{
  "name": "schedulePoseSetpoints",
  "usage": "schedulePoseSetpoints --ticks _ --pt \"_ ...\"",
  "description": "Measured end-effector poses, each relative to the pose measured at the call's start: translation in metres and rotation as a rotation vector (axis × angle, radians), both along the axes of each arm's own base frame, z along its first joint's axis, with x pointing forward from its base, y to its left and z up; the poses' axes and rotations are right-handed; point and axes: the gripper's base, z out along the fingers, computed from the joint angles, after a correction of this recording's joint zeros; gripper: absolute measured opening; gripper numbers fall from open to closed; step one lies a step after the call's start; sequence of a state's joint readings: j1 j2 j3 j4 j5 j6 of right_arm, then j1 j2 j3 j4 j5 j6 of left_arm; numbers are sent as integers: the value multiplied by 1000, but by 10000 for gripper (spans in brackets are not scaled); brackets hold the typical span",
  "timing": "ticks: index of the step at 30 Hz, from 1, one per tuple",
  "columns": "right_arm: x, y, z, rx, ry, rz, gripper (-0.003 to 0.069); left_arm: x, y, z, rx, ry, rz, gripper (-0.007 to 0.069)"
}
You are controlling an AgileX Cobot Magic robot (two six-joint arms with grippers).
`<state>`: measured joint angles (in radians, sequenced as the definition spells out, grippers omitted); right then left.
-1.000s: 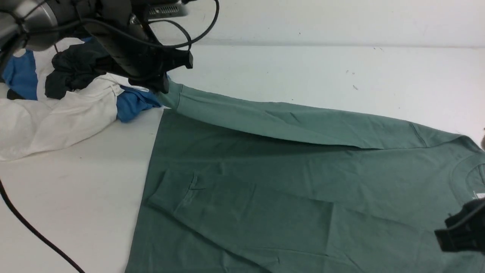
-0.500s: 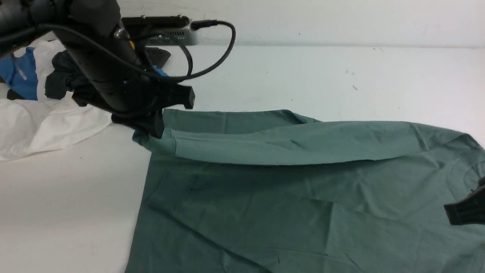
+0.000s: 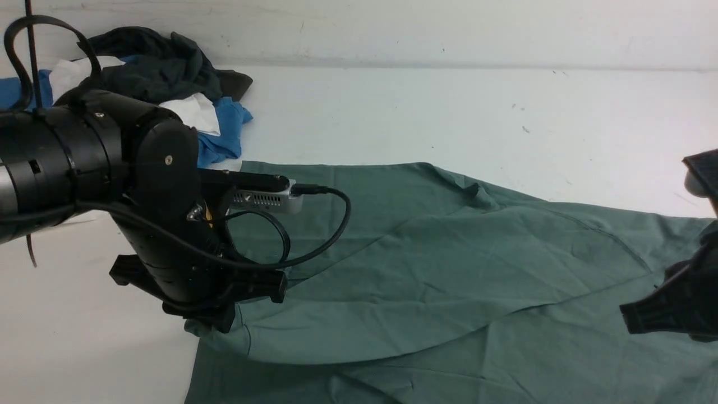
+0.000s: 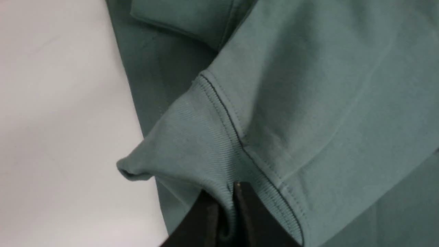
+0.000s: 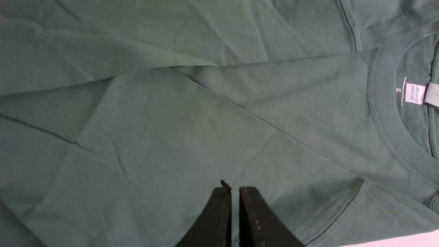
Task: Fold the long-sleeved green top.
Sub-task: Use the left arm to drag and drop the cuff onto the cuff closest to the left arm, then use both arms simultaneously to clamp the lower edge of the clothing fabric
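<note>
The green long-sleeved top (image 3: 477,269) lies spread over the white table, neck toward the right. My left gripper (image 3: 224,317) is shut on the ribbed cuff (image 4: 192,144) of its far sleeve and holds it low over the top's near left corner, so the sleeve lies draped across the body. In the left wrist view the jaws (image 4: 228,193) pinch the cuff's edge. My right gripper (image 3: 650,317) is shut and empty, hovering over the shoulder area near the collar. In the right wrist view the gripper (image 5: 234,189) is above flat cloth, with the white neck tag (image 5: 415,93) showing.
A pile of other clothes sits at the back left: a dark charcoal garment (image 3: 151,62), white cloth (image 3: 193,112) and blue cloth (image 3: 224,137). The table's back wall edge (image 3: 449,62) runs behind. Bare table (image 3: 84,348) lies left of the top.
My left gripper has carried the sleeve cuff from the back left, near the clothes pile, toward the front, laying the sleeve over the body. The right gripper has shifted slightly.
</note>
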<state>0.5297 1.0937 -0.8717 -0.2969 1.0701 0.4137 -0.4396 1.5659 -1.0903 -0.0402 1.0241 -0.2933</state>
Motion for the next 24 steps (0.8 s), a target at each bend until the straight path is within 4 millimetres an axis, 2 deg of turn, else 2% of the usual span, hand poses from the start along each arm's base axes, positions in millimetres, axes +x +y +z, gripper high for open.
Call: schedulePoseSetpoints --ticks 3,7,13,14,15,18,23,24 --pt "0 0 0 0 0 0 33 1 1 0 15 -7 -7 22" --pt "0 0 0 7 4 -1 33 1 2 0 19 -10 -9 66" --pt "-1 1 0 16 8 -7 33 -3 3 0 38 24 -13 211" --pt "-1 1 0 16 8 -7 33 -3 3 0 38 26 -13 217" --pt "-1 1 0 18 9 -9 33 -4 3 0 43 36 -13 257" --pt "2 1 0 22 16 -19 33 -4 4 0 45 39 -13 303" --pt "20 -3 10 49 66 -68 33 -5 2 0 38 43 -42 289" --pt "34 -6 16 65 88 -67 33 -6 1 0 37 46 -70 257"
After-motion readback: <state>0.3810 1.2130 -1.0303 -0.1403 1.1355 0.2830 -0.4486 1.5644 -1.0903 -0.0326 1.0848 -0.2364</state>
